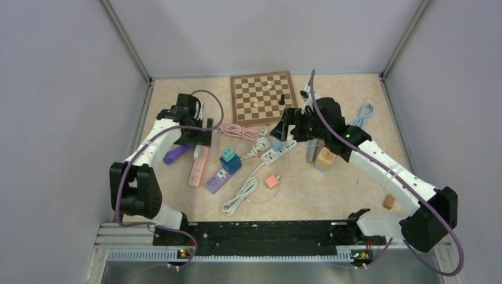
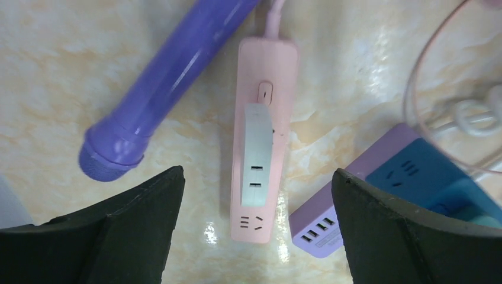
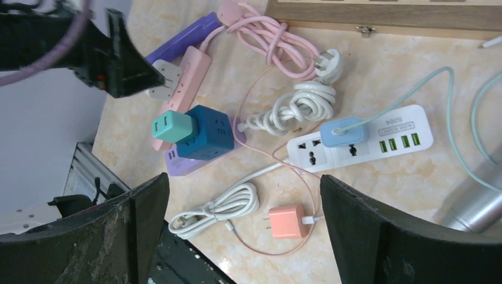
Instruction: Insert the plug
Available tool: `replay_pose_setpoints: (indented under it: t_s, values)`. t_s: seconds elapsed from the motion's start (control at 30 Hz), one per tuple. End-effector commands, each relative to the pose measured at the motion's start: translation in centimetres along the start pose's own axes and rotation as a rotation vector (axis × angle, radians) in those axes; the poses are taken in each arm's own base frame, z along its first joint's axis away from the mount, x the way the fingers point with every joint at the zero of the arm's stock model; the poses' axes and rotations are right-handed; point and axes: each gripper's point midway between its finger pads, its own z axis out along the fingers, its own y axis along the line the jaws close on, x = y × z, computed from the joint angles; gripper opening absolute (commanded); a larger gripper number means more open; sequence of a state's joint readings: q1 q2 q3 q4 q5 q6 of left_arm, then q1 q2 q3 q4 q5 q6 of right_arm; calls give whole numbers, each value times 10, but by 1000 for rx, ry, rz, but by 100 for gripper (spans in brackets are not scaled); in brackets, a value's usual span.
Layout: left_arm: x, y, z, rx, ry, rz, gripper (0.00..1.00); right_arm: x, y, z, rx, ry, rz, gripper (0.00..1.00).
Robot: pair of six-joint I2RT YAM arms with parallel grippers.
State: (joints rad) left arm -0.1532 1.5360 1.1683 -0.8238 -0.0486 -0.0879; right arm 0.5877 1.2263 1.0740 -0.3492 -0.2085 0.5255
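Three grey walls box in the desk (image 1: 331, 195); only its front is open. Left arm reaches over the pink power strip (image 2: 266, 65), left fingers (image 2: 130, 231) spread wide, grasping nothing. White plug (image 2: 257, 142) sits on the strip between them. Purple tube (image 2: 177, 71) lies just left, purple socket block (image 2: 331, 228) right. Right fingers (image 3: 118, 236) are released above the white strip (image 3: 379, 127).

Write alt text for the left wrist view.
A white adapter sits plugged into a pink power strip on a marbled tabletop, framed between the black fingers of the open left gripper, which touch nothing. A purple tube lies at upper left; a lilac strip carrying a blue cube socket sits at lower right.
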Motion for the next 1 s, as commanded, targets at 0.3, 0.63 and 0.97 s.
replay_pose_setpoints:
  t_s: [0.3,0.63,0.97]
  values:
    - [-85,-25,-137,192,-574,-18,99,14,-91,-20,504,-5,159,88]
    - [-98,-64,-198,451,-829,34,98,51,-121,-34,608,27,307,82]
    - [-93,-92,-213,636,-867,72,97,69,-59,1,94,134,213,63]
